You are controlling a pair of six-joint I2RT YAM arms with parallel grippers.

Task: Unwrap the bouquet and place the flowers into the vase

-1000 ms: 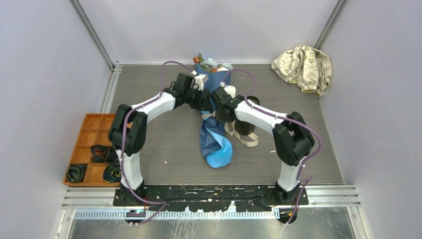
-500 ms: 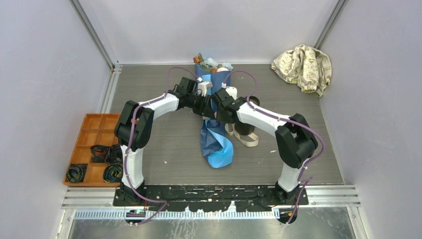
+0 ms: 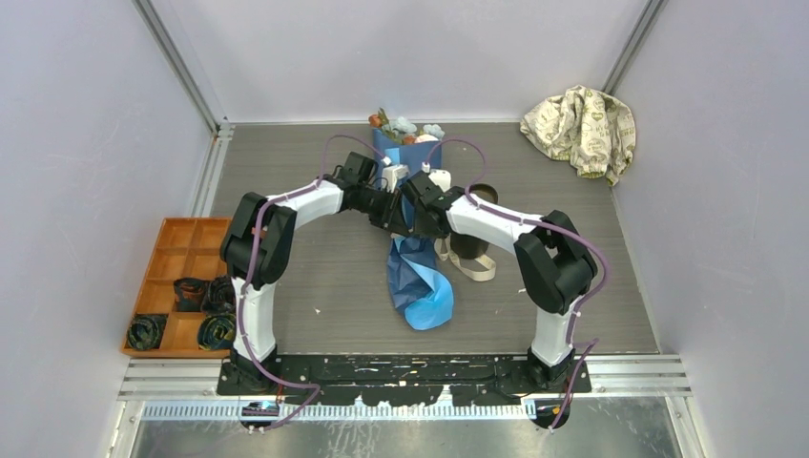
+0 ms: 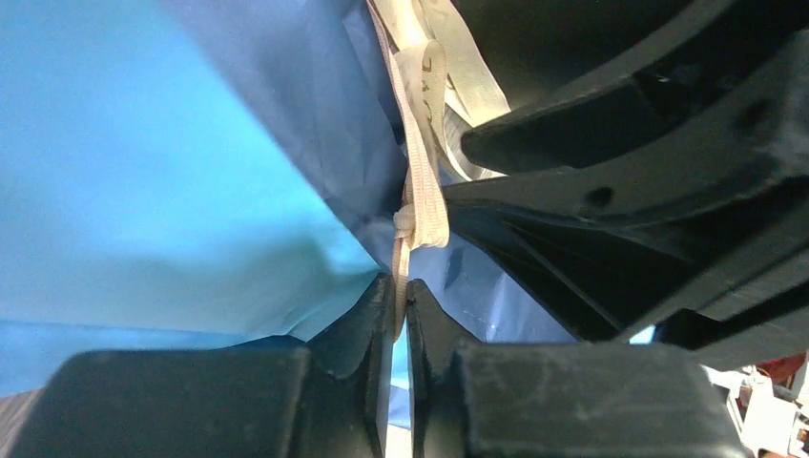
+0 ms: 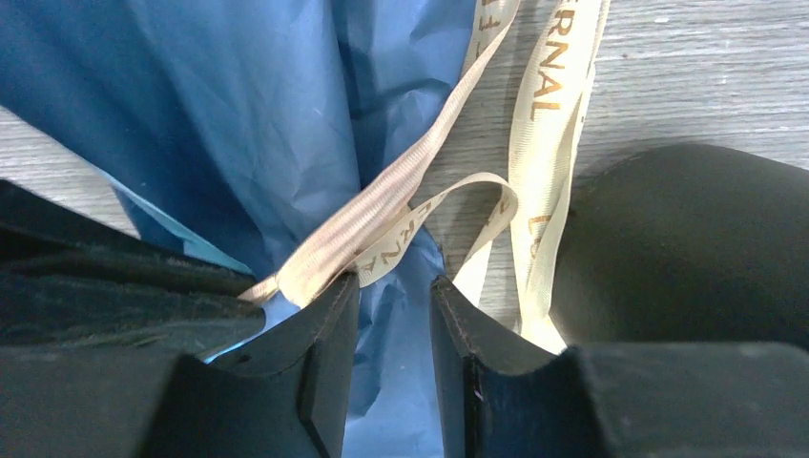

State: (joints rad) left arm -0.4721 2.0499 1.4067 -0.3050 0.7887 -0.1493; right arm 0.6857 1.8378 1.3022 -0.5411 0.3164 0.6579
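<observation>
The bouquet point(image 3: 420, 277) lies lengthwise in the middle of the table, its dark blue paper opening to light blue at the near end. The flowers point(image 3: 401, 124) show at its far end. Both grippers meet at its tied waist. My left gripper point(image 4: 401, 298) is shut on a strand of the beige ribbon point(image 4: 422, 205) just below its knot. My right gripper point(image 5: 394, 291) is part open over the crumpled blue paper point(image 5: 238, 124) of the bouquet, with ribbon loops point(image 5: 448, 191) lying over its fingertips. The black vase point(image 3: 474, 229) stands just right of the bouquet, and the right wrist view shows the vase point(image 5: 687, 239) close beside the right finger.
Loose ribbon tails point(image 3: 474, 267) trail on the table in front of the vase. An orange compartment tray point(image 3: 176, 239) with dark rolled items sits at the left edge. A beige patterned cloth point(image 3: 580, 124) is bunched in the far right corner.
My left gripper has closed onto the ribbon. The left wrist has drawn closer to the right one over the bouquet's waist. The bouquet's near end has shifted slightly right.
</observation>
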